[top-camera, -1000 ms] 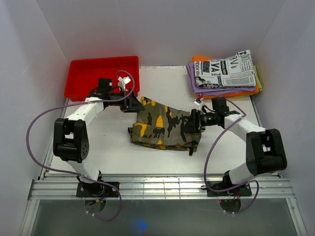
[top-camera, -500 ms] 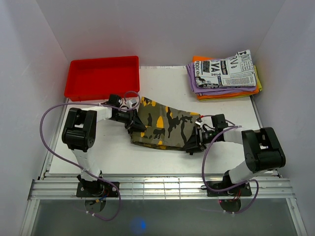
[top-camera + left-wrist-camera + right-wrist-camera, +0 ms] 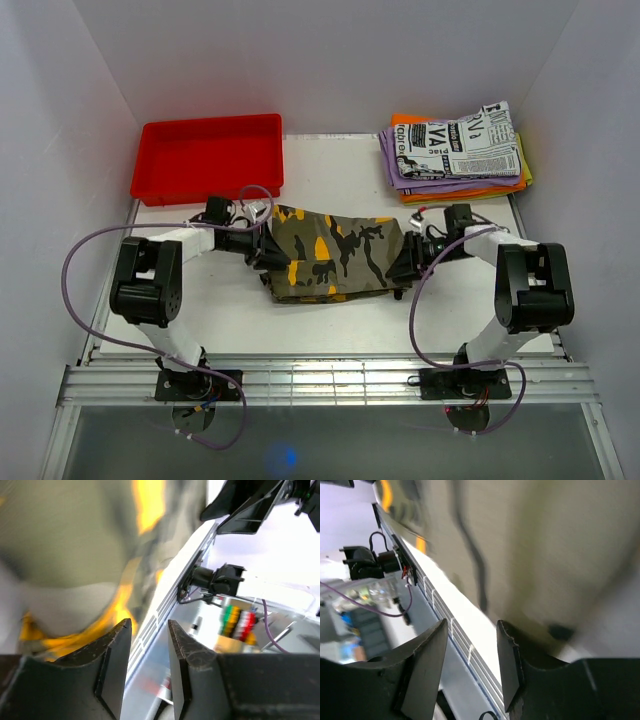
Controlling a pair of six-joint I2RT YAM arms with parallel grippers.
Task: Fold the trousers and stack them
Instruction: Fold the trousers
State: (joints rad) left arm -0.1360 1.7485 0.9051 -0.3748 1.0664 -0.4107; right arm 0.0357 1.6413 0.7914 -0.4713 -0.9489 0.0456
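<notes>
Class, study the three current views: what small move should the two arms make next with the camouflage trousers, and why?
Probably slide both grippers inward so the cloth edges sit between the jaws. The left gripper and right gripper flank opposite ends of the trousers, yet both wrist views show the jaws apart with no cloth between them.

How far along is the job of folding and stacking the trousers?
Done: the trousers lie on the table as a compact bundle, so some folding looks finished. In hand: the left gripper and right gripper sit at its two ends, jaws apart with no cloth seen between. Left: carrying it onto the stack of folded garments at the far right.
</notes>
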